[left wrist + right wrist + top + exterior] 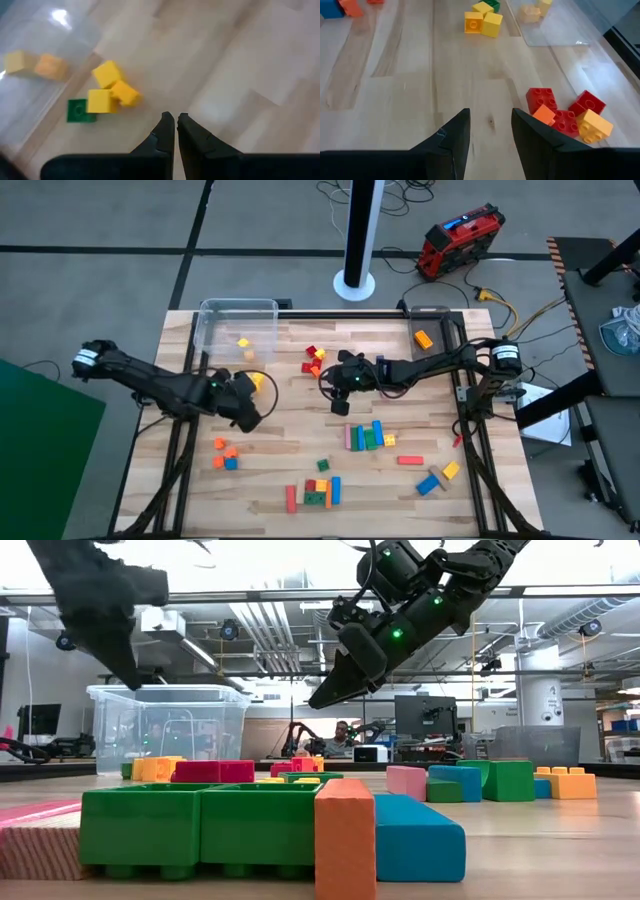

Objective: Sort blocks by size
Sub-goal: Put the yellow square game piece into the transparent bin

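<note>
Holding my left gripper [175, 125] pinched together on nothing, I hang above bare wood just off the near corner of the clear tub [215, 330]. The little knot of yellow cubes [112, 90] with a green block [80, 110] lies just ahead of my fingertips, tight against the tub's wall, so I judge that wall the edge to mind when I come down; the side away from it is open board. My right gripper [490, 127] hovers over mid-table with its fingers parted and empty. A red and orange cluster [567, 115] sits near it, off to one side, with open wood in front. My left is plainly nearer the yellow cubes, my right nearer the red cluster. Longer bars [365, 435] lie farther down the table, well apart from both.
</note>
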Motion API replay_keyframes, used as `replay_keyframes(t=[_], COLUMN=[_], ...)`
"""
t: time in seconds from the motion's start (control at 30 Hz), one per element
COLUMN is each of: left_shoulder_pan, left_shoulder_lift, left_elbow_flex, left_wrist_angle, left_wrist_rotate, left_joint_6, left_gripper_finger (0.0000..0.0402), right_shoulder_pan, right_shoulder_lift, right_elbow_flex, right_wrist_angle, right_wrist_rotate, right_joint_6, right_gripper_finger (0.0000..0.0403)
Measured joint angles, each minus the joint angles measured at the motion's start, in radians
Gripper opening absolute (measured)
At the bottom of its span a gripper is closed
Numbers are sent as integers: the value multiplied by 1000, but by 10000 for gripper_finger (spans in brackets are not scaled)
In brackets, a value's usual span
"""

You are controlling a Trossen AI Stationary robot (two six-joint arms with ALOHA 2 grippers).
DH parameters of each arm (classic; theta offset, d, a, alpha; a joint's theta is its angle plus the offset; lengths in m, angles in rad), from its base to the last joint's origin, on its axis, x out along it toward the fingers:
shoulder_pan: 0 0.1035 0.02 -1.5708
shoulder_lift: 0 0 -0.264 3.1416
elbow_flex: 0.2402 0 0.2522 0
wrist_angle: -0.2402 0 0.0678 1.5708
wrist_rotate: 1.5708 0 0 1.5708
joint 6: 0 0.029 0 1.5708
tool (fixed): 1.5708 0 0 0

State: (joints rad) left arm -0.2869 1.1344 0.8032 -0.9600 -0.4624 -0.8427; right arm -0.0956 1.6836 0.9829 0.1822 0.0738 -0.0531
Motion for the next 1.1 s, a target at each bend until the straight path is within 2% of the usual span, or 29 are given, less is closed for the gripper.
replay_keyframes(t=[0.2,0.53,0.8,1.1], left_shoulder_pan=[46,74,134,185], left_shoulder_lift=[25,181,275,312], left_elbow_flex=[-38,-40,-40,-58], left_wrist_angle=[35,79,78,112], left_wrist_rotate=[-101,-155,-150,-116], left_joint_6=[-177,-315,-319,-312], left_gripper_finger=[39,117,130,130], right_shoulder_pan=[0,0,0,0], right_shoulder_lift=[0,0,0,0], right_elbow_flex=[0,0,0,0], right_wrist_angle=[1,1,1,0], right_wrist_rotate=[-3,-4,-5,-5], right_joint_6=[0,7,13,18], right_gripper_finger=[146,176,185,179])
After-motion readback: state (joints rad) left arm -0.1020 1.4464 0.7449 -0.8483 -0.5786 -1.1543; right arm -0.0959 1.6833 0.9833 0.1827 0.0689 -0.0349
